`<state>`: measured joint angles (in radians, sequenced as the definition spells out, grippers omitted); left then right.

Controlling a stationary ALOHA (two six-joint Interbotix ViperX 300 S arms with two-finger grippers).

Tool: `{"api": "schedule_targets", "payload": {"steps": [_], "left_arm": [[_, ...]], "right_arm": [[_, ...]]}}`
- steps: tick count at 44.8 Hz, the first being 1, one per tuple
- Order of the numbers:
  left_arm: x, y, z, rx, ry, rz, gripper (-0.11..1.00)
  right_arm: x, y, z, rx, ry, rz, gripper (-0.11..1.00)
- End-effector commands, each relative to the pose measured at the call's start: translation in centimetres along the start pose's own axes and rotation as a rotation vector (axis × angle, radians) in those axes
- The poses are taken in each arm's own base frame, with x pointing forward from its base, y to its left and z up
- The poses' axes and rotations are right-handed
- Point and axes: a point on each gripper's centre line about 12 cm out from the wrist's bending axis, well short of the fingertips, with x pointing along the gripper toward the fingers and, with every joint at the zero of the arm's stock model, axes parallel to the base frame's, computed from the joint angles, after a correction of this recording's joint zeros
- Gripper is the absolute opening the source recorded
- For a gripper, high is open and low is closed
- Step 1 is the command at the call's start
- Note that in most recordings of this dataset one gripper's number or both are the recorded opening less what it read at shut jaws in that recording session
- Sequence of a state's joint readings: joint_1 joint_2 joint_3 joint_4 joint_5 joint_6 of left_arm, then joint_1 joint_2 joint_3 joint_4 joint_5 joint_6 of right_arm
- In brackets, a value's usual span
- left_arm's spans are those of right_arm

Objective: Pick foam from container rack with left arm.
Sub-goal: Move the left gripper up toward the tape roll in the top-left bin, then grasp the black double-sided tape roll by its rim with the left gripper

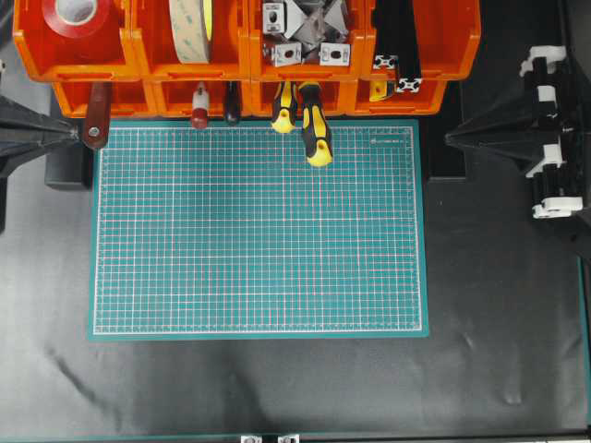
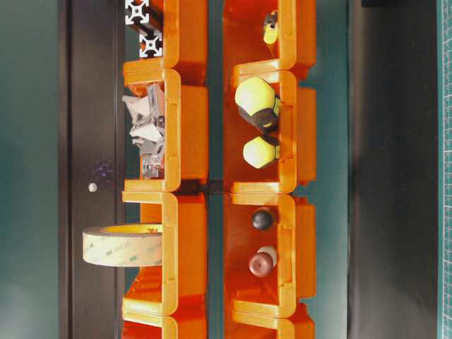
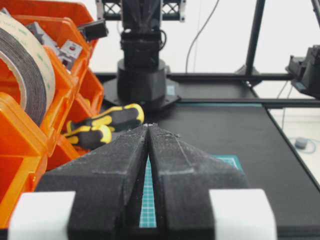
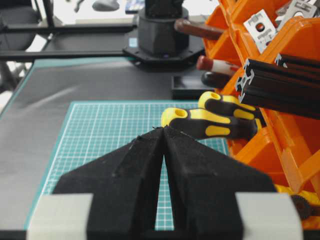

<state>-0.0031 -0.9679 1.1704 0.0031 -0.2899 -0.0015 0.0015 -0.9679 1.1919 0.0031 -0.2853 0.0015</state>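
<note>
Left gripper: fingers pressed together tip to tip, nothing between them, pointing level out over the green cutting mat. In the overhead view this gripper sits at the left edge of the desk, tip just off the mat's top-left corner, near a brown-red tool handle sticking out of the lower bin row. Right gripper: fingers also closed tip to tip and empty, level, mirrored on the right edge of the desk, well apart from the mat's right border. Foam tape roll stands on edge in the 2nd bin from the left of the upper row of the orange bin rack; cream outer band faces up in the overhead view, black ring face shows in the left wrist view, up and to the left of the left gripper, not touching it. A red tape roll lies in the bin to the left of the foam; metal brackets fill the bin to its right, black aluminium profiles the last one. Lower row holds tools: a red-tipped handle, a black handle, and 2 yellow-black screwdriver handles, the longer one overhanging onto the mat's top edge. Mat lies flat, centred on the black desk between both arms.
</note>
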Motion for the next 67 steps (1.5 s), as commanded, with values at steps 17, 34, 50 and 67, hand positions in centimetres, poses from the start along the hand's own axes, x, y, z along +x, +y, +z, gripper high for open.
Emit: {"api": "schedule_targets", "payload": {"steps": [17, 34, 50, 67], "left_arm": [[1.5, 0.7, 10.0, -0.295, -0.073, 0.021, 0.0], [5.5, 4.5, 14.7, -0.82, 0.076, 0.253, 0.0], [8.4, 5.7, 13.2, -0.863, 0.196, 0.34, 0.11], [10.3, 6.7, 12.0, -0.899, 0.251, 0.399, 0.91]], "right_arm": [[-0.1, 0.1, 1.2, 0.015, -0.046, 0.006, 0.0], [0.0, 0.1, 1.1, 0.016, -0.044, 0.006, 0.0], [0.0, 0.2, 1.1, 0.014, -0.041, 0.012, 0.0], [0.0, 0.7, 1.1, 0.012, -0.041, 0.035, 0.0]]}}
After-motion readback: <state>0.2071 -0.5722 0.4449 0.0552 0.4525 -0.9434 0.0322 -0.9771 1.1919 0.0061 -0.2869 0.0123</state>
